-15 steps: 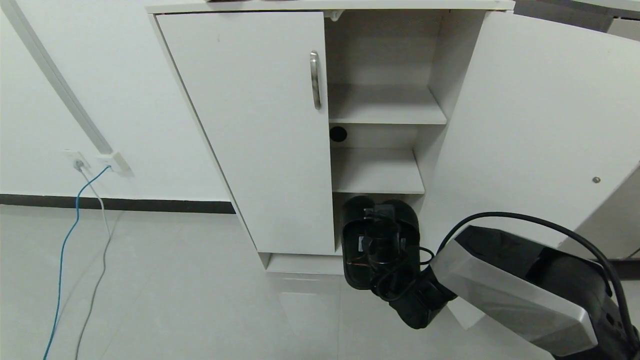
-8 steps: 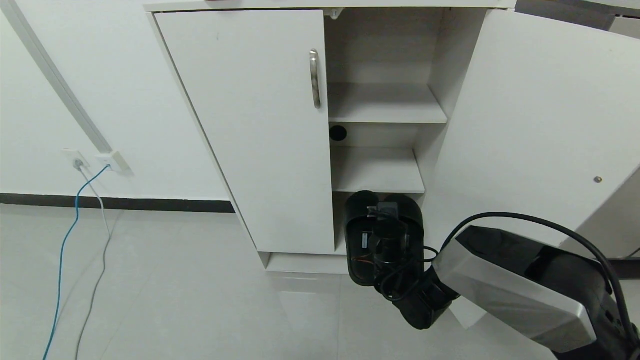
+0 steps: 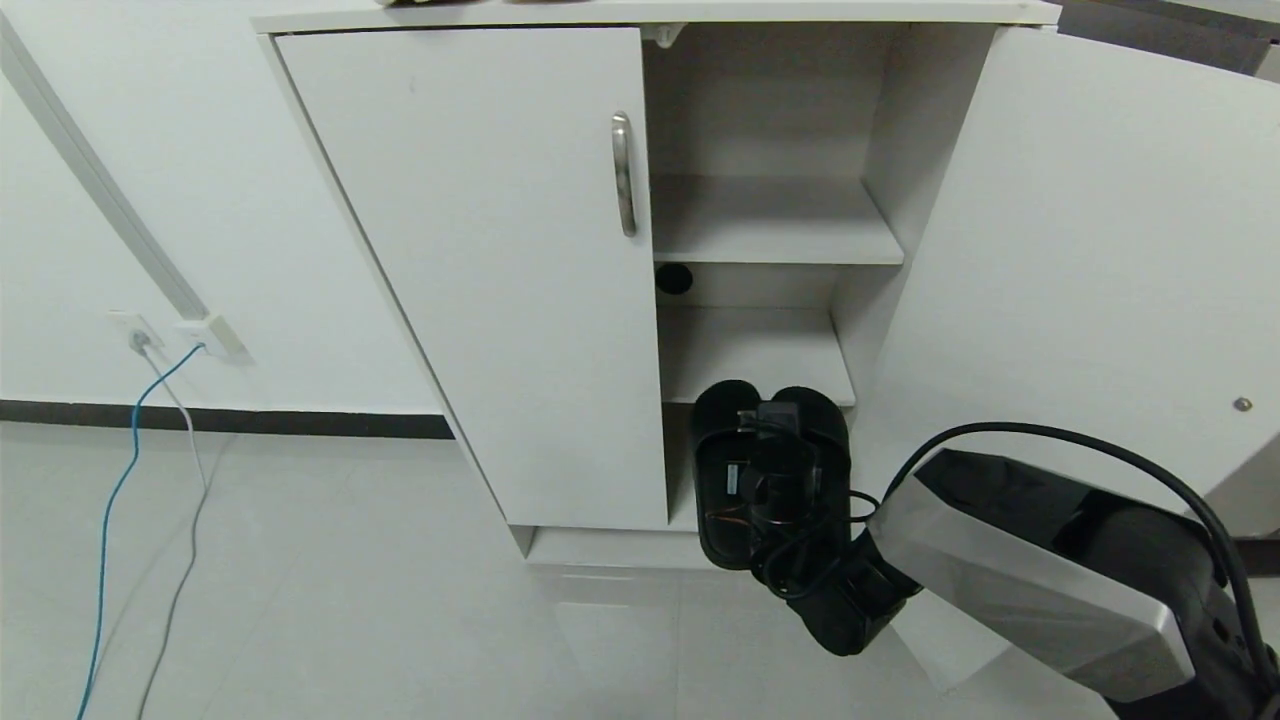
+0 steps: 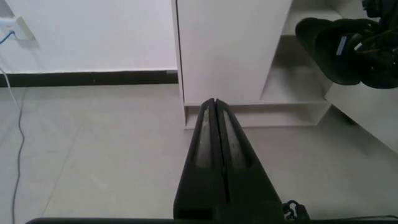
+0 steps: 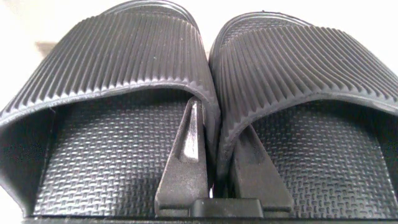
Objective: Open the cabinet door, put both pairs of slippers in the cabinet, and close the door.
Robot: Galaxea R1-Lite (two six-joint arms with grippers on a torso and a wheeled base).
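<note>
1. Right gripper [image 5: 217, 163]: the fingers are almost closed and pinch the two adjoining inner side walls of the black slippers [image 5: 124, 81], so it carries the pair as one unit.
2. Left gripper [image 4: 214, 106]: fully closed and empty, above the floor [image 4: 93, 155], pointing at the cabinet base.
3. Step in hand (judged): insert the pair into the middle compartment [image 3: 678, 485].
   - In the head view the slippers [image 3: 722, 430] are held toes first at the compartment mouth, at 6 o'clock of the lower shelf [image 3: 750, 350].
   - Advance level toward 12 o'clock, staying above that shelf's front edge.
   - Centre the pair between the closed door [image 3: 480, 280] at 9 o'clock and the open door [image 3: 1080, 250] at 3 o'clock.
   - Release only once the soles are seated. The grip bears on flexible walls, so one slipper could slide free.
4. Markings: one insole carries a small pale label [image 3: 733, 478], its print too small to read. No other writing is visible.
</note>
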